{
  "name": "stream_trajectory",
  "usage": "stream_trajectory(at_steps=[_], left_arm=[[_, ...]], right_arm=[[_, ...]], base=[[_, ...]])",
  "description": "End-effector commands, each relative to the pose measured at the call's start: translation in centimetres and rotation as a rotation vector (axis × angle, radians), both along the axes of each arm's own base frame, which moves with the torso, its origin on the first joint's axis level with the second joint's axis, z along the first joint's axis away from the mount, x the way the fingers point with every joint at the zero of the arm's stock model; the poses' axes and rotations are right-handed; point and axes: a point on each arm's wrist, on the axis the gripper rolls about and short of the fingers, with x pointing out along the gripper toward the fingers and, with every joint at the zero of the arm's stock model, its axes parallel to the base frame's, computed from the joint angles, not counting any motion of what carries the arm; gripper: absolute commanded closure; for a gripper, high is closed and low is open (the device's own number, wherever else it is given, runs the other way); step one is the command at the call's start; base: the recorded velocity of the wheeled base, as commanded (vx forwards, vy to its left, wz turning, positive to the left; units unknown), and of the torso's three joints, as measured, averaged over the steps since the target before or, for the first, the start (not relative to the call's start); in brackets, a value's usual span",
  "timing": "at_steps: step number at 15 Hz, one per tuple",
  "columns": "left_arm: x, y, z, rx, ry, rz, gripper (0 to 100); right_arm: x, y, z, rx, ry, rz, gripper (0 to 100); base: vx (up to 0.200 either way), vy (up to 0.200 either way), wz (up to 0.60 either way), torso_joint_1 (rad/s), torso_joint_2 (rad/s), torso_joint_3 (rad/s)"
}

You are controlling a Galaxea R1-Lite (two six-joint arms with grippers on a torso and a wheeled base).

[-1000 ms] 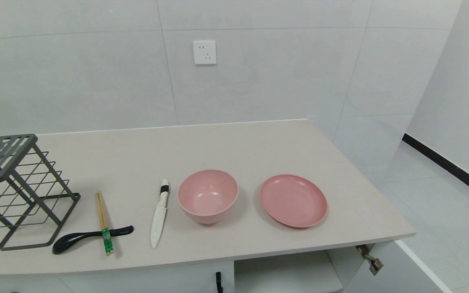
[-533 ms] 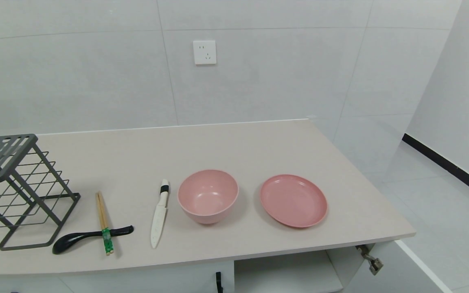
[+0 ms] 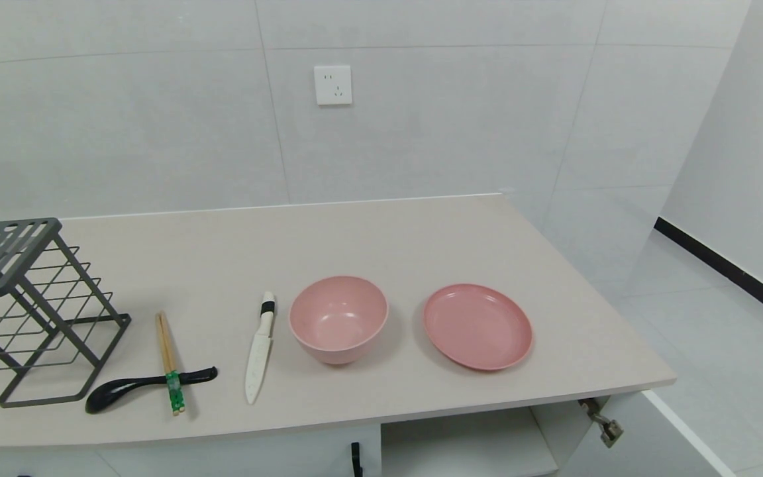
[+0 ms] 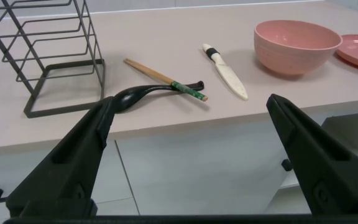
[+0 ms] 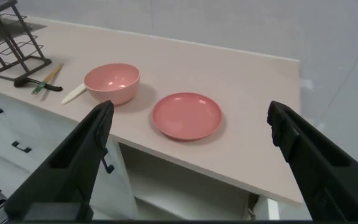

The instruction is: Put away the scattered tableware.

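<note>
Entry: pink bowl (image 3: 338,319), near front edge of desk (image 3: 421,238). Likely light, stiff, slick; I'd take the rim. Both my jaws wide, empty.

bench (image 3: 355,232): open surface is left behind the front row, back to the wall | left end: blocked by rack (image 3: 4,255) | beside rack: chopsticks (image 3: 167,348) laid across spoon (image 3: 116,391) | knife (image 3: 259,351) lies near bowl (image 3: 338,318), narrow gap | bowl to plate (image 3: 477,326): apart, gap left | right of plate: bare strip to bench edge
</note>
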Motion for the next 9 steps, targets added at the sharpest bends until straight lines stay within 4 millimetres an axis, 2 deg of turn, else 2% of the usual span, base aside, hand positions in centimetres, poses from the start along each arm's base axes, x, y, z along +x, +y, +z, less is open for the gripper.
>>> stream_trajectory(at_steps=[1,3,6,9], left_arm=[[0.0,0.0,0.0,0.0,0.001,0.0,0],[0.0,0.0,0.0,-0.001,0.001,0.0,0],[0.0,0.0,0.0,-0.001,0.001,0.005,0],[0.0,0.0,0.0,0.002,0.001,0.022,0]], right_arm=[[8.9,1.3,-0.9,-0.019,0.214,0.061,0],[12.6,2.3,-2.6,-0.033,0.302,0.086,0],[15.7,4.2,-3.6,-0.044,0.343,0.146,0],[20.4,7.0,-4.9,-0.046,0.442,0.124,0]], base=[[0.0,0.0,0.0,0.0,0.0,0.0],[0.0,0.0,0.0,0.0,0.0,0.0],[0.0,0.0,0.0,0.0,0.0,0.0],[0.0,0.0,0.0,0.0,0.0,0.0]])
